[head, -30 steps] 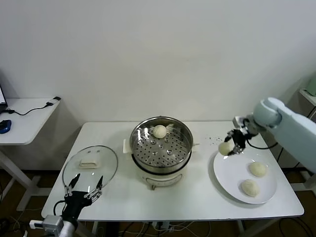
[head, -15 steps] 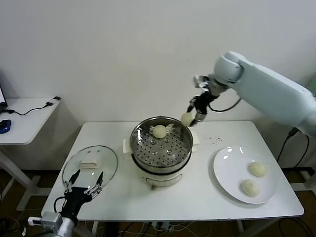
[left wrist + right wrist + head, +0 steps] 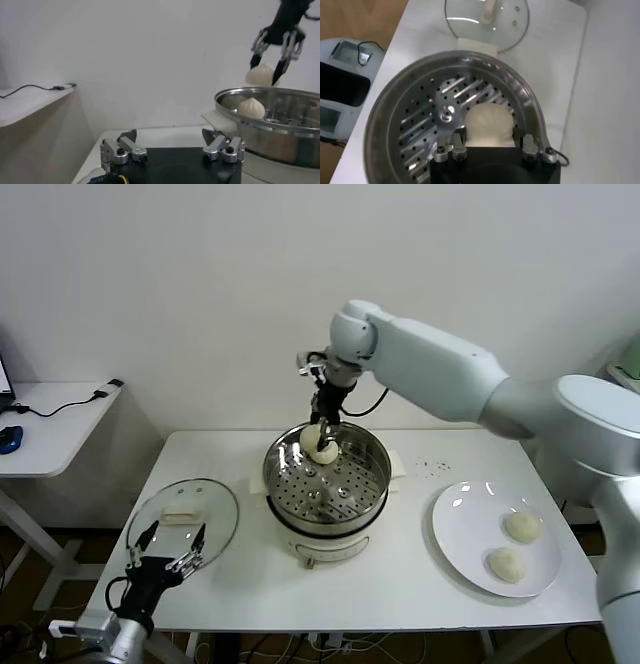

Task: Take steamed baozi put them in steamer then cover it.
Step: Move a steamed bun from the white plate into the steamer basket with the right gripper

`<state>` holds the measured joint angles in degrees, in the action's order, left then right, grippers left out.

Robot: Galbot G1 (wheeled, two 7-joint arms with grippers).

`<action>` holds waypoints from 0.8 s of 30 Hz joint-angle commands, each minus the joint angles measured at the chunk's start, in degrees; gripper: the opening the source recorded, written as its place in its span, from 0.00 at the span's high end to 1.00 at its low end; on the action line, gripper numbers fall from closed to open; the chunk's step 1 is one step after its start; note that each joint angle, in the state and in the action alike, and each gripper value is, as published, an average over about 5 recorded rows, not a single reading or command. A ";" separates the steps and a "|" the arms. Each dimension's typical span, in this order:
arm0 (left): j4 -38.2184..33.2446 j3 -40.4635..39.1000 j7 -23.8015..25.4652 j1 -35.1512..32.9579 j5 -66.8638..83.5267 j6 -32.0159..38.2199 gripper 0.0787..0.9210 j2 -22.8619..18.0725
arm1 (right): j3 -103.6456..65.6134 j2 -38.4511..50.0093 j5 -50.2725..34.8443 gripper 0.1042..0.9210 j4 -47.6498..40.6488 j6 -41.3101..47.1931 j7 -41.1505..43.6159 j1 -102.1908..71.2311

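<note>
My right gripper (image 3: 320,427) is shut on a pale baozi (image 3: 311,433) and holds it just above the back of the shiny steamer (image 3: 272,476). In the right wrist view the held baozi (image 3: 489,124) fills the gap between the fingers (image 3: 458,135) over the perforated tray (image 3: 427,125). A second baozi (image 3: 325,453) lies on the tray at the back; the left wrist view shows it (image 3: 251,107) below the held one (image 3: 260,75). Two more baozi (image 3: 522,526) (image 3: 506,564) lie on the white plate (image 3: 460,519). My left gripper (image 3: 165,560) is open and empty at the table's front left.
The glass lid (image 3: 160,534) with its cream handle (image 3: 180,517) lies flat on the table left of the steamer, just beyond my left gripper. A side table (image 3: 50,419) with a cable stands at the far left. The wall is close behind the steamer.
My right arm has swung left with the baozi, from over the plate to above the back of the steamer. The left gripper has barely shifted.
</note>
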<state>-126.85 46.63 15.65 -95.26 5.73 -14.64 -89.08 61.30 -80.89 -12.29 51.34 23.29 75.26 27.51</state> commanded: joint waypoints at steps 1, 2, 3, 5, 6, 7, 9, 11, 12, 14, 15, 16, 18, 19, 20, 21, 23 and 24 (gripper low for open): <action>0.06 0.15 0.07 0.17 0.55 -0.05 0.12 0.06 | 1.52 -6.38 2.57 0.38 -3.79 0.52 -0.24 -3.24; 0.05 0.18 0.08 0.19 0.62 -0.05 0.12 0.04 | 1.52 -6.29 2.93 0.38 -3.67 0.53 -0.21 -3.60; 0.05 0.20 0.08 0.21 0.71 -0.04 0.12 0.03 | 1.53 -6.17 3.32 0.38 -3.54 0.53 -0.18 -3.99; 0.13 0.26 0.09 0.28 0.84 -0.01 0.12 0.04 | 1.52 -5.92 3.87 0.38 -3.27 0.58 -0.18 -4.59; 0.19 0.28 0.09 0.32 0.87 -0.01 0.12 0.05 | 1.52 -5.80 4.11 0.38 -3.10 0.62 -0.18 -4.82; 0.25 0.31 0.10 0.38 0.91 -0.01 0.12 0.06 | 1.50 -5.69 4.31 0.38 -2.90 0.68 -0.20 -5.02; 0.32 0.34 0.11 0.51 1.00 -0.05 0.12 0.06 | 1.40 -5.54 4.64 0.38 -2.56 0.84 -0.27 -5.35; 0.31 0.33 0.13 0.59 1.09 -0.10 0.12 0.05 | 1.28 -5.55 4.85 0.38 -2.45 0.95 -0.47 -5.62; 0.30 0.32 0.14 0.62 1.12 -0.12 0.12 0.04 | 1.21 -5.59 4.95 0.38 -2.45 0.98 -0.60 -5.77; 0.29 0.30 0.15 0.65 1.16 -0.15 0.12 0.02 | 1.08 -5.67 5.09 0.38 -2.45 1.04 -0.84 -6.10; 0.29 0.29 0.16 0.66 1.17 -0.15 0.12 0.02 | 1.01 -5.68 5.17 0.38 -2.42 1.08 -0.94 -6.29; 0.30 0.30 0.16 0.65 1.19 -0.15 0.12 0.02 | 0.94 -5.68 5.27 0.38 -2.40 1.11 -1.04 -6.48; 0.32 0.31 0.15 0.63 1.22 -0.14 0.12 0.03 | 0.80 -5.67 5.48 0.38 -2.36 1.13 -1.33 -6.84; 0.33 0.32 0.15 0.62 1.23 -0.14 0.12 0.04 | 0.74 -5.65 5.53 0.38 -2.34 1.14 -1.47 -6.96; 0.34 0.33 0.14 0.61 1.25 -0.13 0.12 0.05 | 0.66 -5.62 5.58 0.37 -2.27 1.16 -1.64 -7.05; 0.35 0.33 0.14 0.60 1.27 -0.12 0.12 0.04 | 0.58 -5.56 5.57 0.36 -2.14 1.20 -1.82 -7.10; 0.39 0.33 0.14 0.59 1.30 -0.09 0.12 0.03 | 0.41 -5.32 5.60 0.32 -1.69 1.30 -2.13 -7.09; 0.43 0.33 0.14 0.60 1.30 -0.08 0.12 0.02 | 0.26 -5.13 5.67 0.29 -1.40 1.38 -2.21 -7.05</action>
<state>-126.50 46.94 15.77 -94.67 6.97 -14.75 -89.08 61.54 -85.34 -7.16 49.98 24.68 73.49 21.36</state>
